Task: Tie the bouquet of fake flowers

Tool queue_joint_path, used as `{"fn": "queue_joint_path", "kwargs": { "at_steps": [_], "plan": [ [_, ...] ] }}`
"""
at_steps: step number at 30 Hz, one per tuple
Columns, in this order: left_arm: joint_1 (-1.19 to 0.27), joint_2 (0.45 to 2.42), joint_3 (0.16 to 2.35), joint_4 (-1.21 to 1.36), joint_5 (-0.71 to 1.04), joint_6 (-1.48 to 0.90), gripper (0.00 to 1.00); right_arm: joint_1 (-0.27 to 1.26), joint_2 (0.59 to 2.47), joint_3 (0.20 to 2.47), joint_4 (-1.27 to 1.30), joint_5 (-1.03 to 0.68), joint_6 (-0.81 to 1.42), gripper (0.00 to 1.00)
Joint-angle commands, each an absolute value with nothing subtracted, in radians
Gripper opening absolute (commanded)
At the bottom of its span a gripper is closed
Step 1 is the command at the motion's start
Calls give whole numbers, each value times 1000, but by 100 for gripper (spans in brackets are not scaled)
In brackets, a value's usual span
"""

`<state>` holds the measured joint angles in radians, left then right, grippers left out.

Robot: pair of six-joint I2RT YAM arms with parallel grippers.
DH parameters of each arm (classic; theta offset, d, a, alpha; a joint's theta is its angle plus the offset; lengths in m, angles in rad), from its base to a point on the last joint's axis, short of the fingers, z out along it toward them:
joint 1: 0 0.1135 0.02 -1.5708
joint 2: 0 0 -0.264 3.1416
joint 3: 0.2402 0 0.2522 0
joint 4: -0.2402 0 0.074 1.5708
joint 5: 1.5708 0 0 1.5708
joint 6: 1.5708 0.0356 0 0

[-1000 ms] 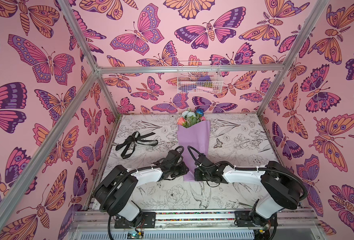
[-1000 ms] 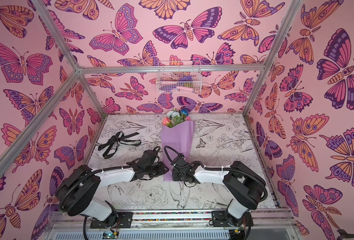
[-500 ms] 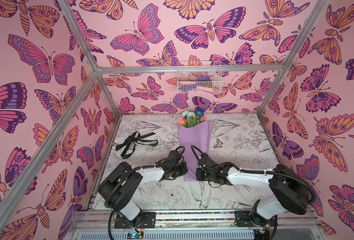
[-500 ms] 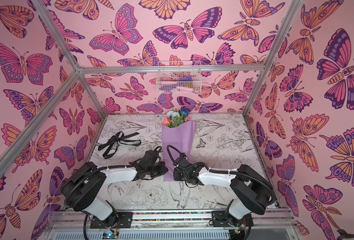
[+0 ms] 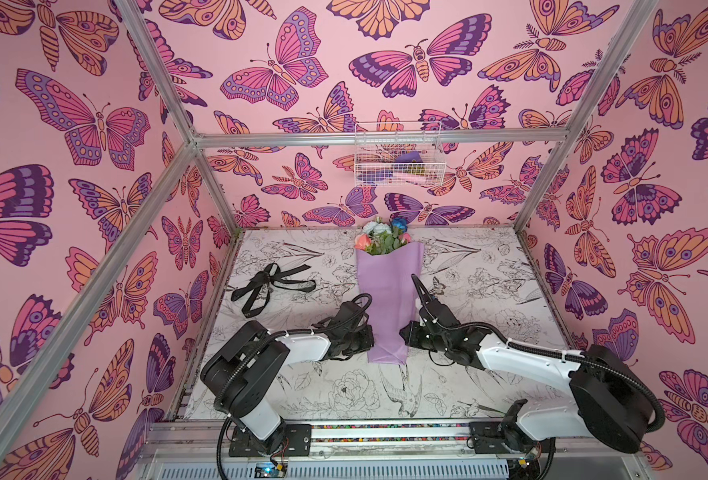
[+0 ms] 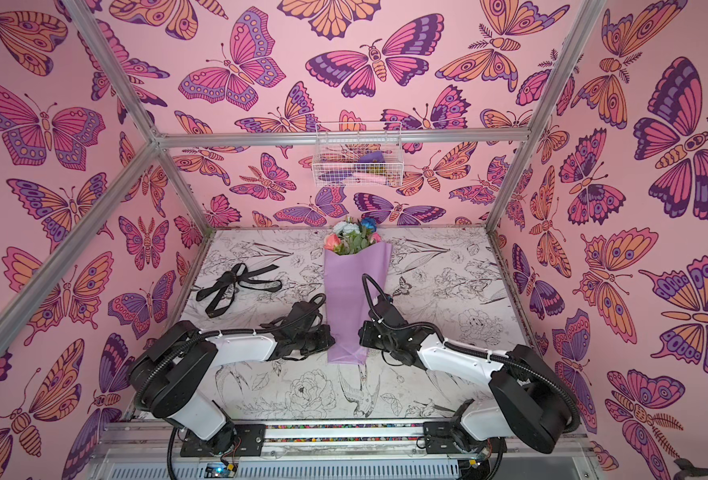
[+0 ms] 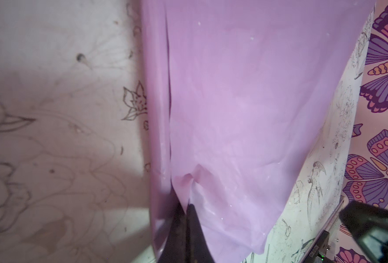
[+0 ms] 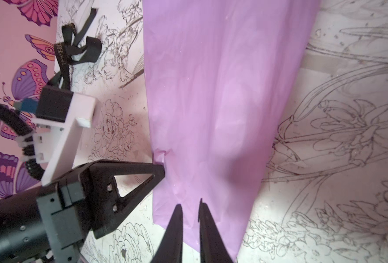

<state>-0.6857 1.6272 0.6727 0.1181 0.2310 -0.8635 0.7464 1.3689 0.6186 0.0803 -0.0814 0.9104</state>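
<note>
**Left claw** (image 7: 188, 206): closed, pinching the side edge of the lilac paper (image 7: 245, 102) wrapped round the bouquet (image 5: 387, 291). The paper puckers just ahead of the tips. The right wrist view shows the same pinch, with a small crease where the tip meets the edge.

**Right claw** (image 8: 190, 208): jaws a little apart, with lilac paper showing in the narrow gap. The tips sit at the opposite side of the paper, near its narrow end. Cannot tell whether the pads touch it.

**Both top views:** the claws face each other across the narrow end of the paper, one on each side, both low over the table (image 5: 489, 274).

**Bouquet:** lies flat along the middle of the table, narrow end toward the arm bases. Its blooms (image 5: 379, 237) are peach, pale and blue with green leaves, and sit at the far end near the back wall.

**Ribbon** (image 5: 269, 284): black, in loose loops on the table to the left of the bouquet. It is well apart from the bouquet and from both claws.

**Basket** (image 5: 398, 160): white wire, hanging on the back wall above the blooms. Contents unclear.
</note>
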Motion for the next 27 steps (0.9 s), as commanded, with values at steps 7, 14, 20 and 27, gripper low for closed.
{"fn": "queue_joint_path", "kwargs": {
  "at_steps": [7,14,20,27],
  "plan": [
    [-681,1641,695,58,183,-815,0,683,1520,562,413,-345,1023,21],
    [-678,1664,691,54,173,-816,0,590,1691,487,637,-421,1104,19],
    [-675,1689,686,48,173,-820,0,521,1849,471,824,-499,1140,19],
    [-674,1686,679,40,178,-813,0,466,1944,492,974,-539,1181,19]
  ]
}}
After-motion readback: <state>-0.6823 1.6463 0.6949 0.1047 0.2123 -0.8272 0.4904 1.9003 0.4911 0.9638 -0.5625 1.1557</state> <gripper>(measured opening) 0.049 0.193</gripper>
